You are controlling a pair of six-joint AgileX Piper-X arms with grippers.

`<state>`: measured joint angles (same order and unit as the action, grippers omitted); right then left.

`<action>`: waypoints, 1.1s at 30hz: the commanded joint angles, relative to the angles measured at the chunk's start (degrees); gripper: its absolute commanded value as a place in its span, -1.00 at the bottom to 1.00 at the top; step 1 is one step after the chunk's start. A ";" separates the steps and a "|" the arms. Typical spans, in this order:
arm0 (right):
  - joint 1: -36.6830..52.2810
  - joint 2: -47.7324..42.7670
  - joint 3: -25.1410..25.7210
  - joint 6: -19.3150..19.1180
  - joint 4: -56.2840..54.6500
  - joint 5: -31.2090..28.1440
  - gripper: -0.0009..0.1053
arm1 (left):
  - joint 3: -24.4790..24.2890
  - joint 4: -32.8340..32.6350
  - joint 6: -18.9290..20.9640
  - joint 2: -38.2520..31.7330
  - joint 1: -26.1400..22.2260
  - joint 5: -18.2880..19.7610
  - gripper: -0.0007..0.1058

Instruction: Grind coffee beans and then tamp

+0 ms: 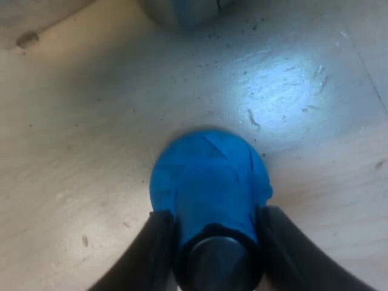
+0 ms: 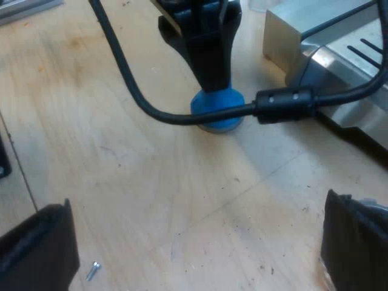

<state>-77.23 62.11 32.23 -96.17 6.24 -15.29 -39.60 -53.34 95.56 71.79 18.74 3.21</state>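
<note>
Here, gripped tamper, machine corner near

The right gripper was held low over the wooden table, its two black fingers spread wide apart with bare wood between them. Farther off, the blue tamper was seen standing upright with its base on the table. The left gripper was set down over the tamper's top from above. Close beside the tamper, but apart from it, the metal corner of the espresso machine was shown, with dark slots in its upper surface. A small screw was seen lying on the wood near one finger.
</note>
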 commanded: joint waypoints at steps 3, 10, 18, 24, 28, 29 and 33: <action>0.01 -0.05 0.25 -0.56 0.41 -1.50 0.56 | -0.34 -2.55 -0.77 -0.65 0.03 0.05 -0.98; 0.01 -7.01 0.25 -0.56 -9.38 -5.18 0.56 | -0.34 -3.27 -1.64 -9.26 0.16 0.17 -0.98; 0.01 -11.16 -1.32 -0.56 -18.78 -8.46 0.56 | -0.34 -5.28 -1.64 -17.30 0.20 1.85 -0.98; 0.01 -11.69 -6.66 -0.38 -15.61 -9.70 0.56 | -0.34 -6.47 -1.64 -18.95 0.49 5.13 -0.98; 0.01 -11.80 -10.16 0.02 -9.19 -10.11 0.56 | -0.34 -6.42 -1.64 -18.95 3.56 5.18 -0.98; 0.01 -11.81 -10.70 0.20 -8.18 -10.27 0.56 | -0.34 -6.42 -1.64 -18.95 3.98 5.18 -0.98; 0.01 -11.79 -13.97 1.31 -3.04 -10.57 0.56 | -0.63 -5.63 -1.25 -18.95 8.63 5.18 -0.98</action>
<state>-77.23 50.76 18.68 -95.20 1.48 -25.32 -39.65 -59.46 94.27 53.15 26.81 8.29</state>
